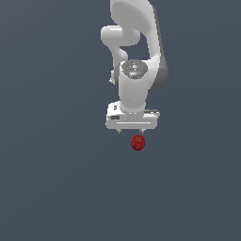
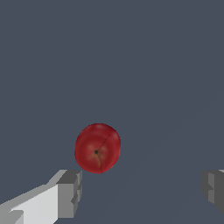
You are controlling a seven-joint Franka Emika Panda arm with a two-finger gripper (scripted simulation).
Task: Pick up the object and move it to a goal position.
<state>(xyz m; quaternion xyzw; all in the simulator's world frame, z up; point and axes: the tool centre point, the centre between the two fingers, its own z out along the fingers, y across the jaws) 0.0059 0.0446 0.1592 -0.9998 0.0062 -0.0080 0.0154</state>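
Flat dark blue-grey surface (image 1: 52,179) fills both views, plain, no edges or borders that I can see anywhere. Going left to right in the exterior view: the whole left side is bare surface, then the white arm (image 1: 136,52) comes down in the middle, wrist pointing straight down, with the gripper (image 1: 130,131) at its lower end. The object (image 1: 137,142), a small glossy dark-red apple-like ball, sits on the surface just below the gripper bar in that picture and a bit toward the exterior view's right of its centre. Much narrower than the gripper body. Right of that, bare surface again.

Wrist view: gripper (image 2: 142,192) is spread wide, one grey fingertip (image 2: 70,192) and the other at the far side of the frame, big gap between them. The object (image 2: 97,148) shows its dimpled top with a dark stem spot. It's not between the fingers, it lies beyond the tips, nearer the one I marked, not touching it. Gripper holds nothing. I can't tell the height above the surface. Open room on all sides of the ball.
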